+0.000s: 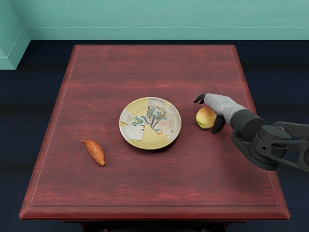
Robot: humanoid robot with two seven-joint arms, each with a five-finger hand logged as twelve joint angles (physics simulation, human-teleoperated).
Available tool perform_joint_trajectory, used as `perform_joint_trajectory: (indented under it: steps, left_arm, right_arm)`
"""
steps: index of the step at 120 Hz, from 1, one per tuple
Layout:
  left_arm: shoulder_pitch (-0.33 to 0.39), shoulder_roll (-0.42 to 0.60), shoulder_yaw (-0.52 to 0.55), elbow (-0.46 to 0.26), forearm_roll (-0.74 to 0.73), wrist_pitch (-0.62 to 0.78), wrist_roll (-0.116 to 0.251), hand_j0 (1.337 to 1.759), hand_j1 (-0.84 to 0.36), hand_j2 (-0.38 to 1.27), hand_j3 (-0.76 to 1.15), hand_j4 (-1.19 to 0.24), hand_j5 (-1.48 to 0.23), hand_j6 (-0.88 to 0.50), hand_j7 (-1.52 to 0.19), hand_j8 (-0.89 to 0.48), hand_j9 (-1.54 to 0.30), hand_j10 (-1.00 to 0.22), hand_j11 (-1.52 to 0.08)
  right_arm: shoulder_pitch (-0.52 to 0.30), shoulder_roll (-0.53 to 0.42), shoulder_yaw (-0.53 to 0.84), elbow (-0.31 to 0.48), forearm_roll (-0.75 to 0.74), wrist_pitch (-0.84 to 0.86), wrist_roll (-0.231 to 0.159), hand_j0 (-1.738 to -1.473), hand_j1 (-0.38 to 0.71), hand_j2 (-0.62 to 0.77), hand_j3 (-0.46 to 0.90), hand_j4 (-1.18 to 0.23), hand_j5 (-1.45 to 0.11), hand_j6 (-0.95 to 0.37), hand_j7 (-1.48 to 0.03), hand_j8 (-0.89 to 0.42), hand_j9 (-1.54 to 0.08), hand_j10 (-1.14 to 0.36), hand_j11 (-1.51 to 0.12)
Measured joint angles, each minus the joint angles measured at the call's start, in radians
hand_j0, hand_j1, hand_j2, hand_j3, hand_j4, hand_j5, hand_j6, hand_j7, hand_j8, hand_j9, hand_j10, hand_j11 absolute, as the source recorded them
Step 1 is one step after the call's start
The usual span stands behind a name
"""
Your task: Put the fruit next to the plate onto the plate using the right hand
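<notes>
Readable text: none anywhere in view.
Nearest thing to a sign: a painted blue-green sprig on the round yellow ceramic plate [164, 137], with no letters or numbers.

Head view slants down onto table [145, 193].

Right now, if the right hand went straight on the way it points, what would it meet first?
Probably nothing: the right hand points up-left, passing beyond the plate, over the table. The apple lies by its palm, not ahead. Depth is unclear.
</notes>
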Motion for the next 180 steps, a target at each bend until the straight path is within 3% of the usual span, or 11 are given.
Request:
perform_joint_trajectory:
  steps: [27,91,136,157,180]
  left_arm:
    - [0.0,0.0,0.0,0.0,0.0,0.0,0.0,1.658,0.34,0.0,0.0,-0.01,-0.01,-0.01,-0.01,-0.01,-0.01,-0.01,-0.01]
    - [0.001,0.0,0.0,0.0,0.0,0.0,0.0,1.658,0.34,0.0,0.0,-0.01,-0.01,-0.01,-0.01,-0.01,-0.01,-0.01,-0.01]
    - [0.002,0.0,0.0,0.0,0.0,0.0,0.0,1.658,0.34,0.0,0.0,-0.01,-0.01,-0.01,-0.01,-0.01,-0.01,-0.01,-0.01]
    - [0.002,0.0,-0.001,0.0,0.0,0.0,0.0,1.658,0.34,0.0,0.0,-0.01,-0.01,-0.01,-0.01,-0.01,-0.01,-0.01,-0.01]
    - [0.002,0.0,-0.001,0.0,0.0,0.0,0.0,1.658,0.34,0.0,0.0,-0.01,-0.01,-0.01,-0.01,-0.01,-0.01,-0.01,-0.01]
  right_arm:
    - [-0.012,0.0,0.001,-0.004,-0.012,0.0,0.0,-1.658,0.0,-0.05,0.0,-0.29,-0.38,-0.29,-0.38,-0.29,-0.38,-0.29,-0.38]
    - [-0.023,0.001,0.001,-0.004,-0.019,-0.001,0.0,-1.657,0.16,-0.07,0.0,-0.46,-0.55,-0.36,-0.57,-0.43,-0.55,-0.45,-0.55]
    - [-0.026,0.001,0.0,-0.003,-0.021,0.001,-0.001,-1.652,0.2,-0.05,0.0,-0.48,-0.67,-0.28,-0.68,-0.35,-0.68,-0.53,-0.68]
    - [-0.026,0.001,0.0,-0.002,-0.022,0.0,-0.002,-1.65,0.22,0.0,0.0,-0.48,-0.72,-0.27,-0.72,-0.34,-0.73,-0.57,-0.73]
    - [-0.025,0.0,0.0,0.0,-0.026,-0.001,-0.002,-1.651,0.22,0.15,0.0,-0.57,-0.75,-0.34,-0.77,-0.39,-0.77,-0.61,-0.76]
